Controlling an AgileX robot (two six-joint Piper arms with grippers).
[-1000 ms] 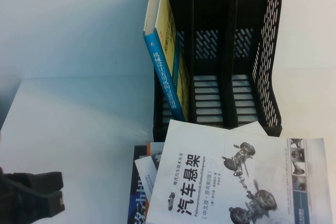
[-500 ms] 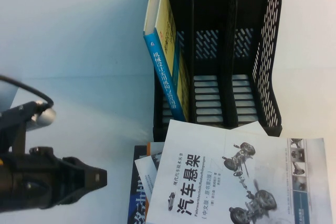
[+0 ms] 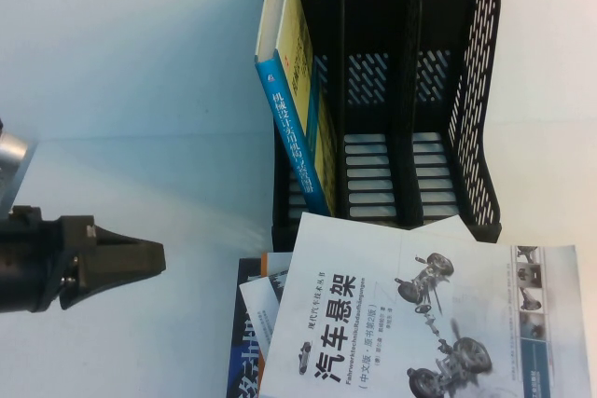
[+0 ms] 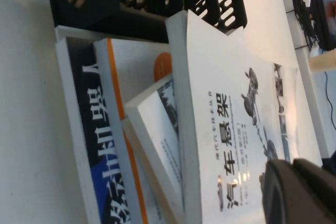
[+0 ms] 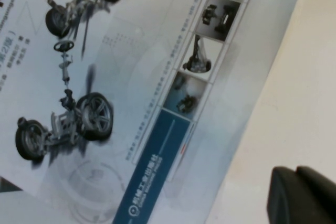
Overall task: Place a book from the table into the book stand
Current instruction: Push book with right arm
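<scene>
The book (image 3: 420, 314), white with a grey car-suspension drawing and a black Chinese title, lies flat on top of a pile at the table's front, just before the black three-slot book stand (image 3: 466, 90). My left gripper (image 3: 160, 258) is shut and empty above the table, left of the pile, pointing right toward it. In the left wrist view the book (image 4: 226, 103) lies beyond the gripper (image 4: 294, 192). My right gripper (image 5: 299, 198) is out of the high view. In its wrist view it is shut and empty over bare table beside the book's edge (image 5: 131, 77).
A thick blue-spined yellow book (image 3: 294, 109) leans in the stand's left slot; the middle and right slots hold nothing. Under the book lie a dark blue book (image 4: 89, 129), an orange-edged one (image 4: 136, 72) and a small white one (image 4: 157, 129). The table (image 3: 140, 184) is bare at the left.
My left gripper has come in from the front left corner, moved right toward the pile, then shifted farther from the front edge. The books and the stand have not moved.
</scene>
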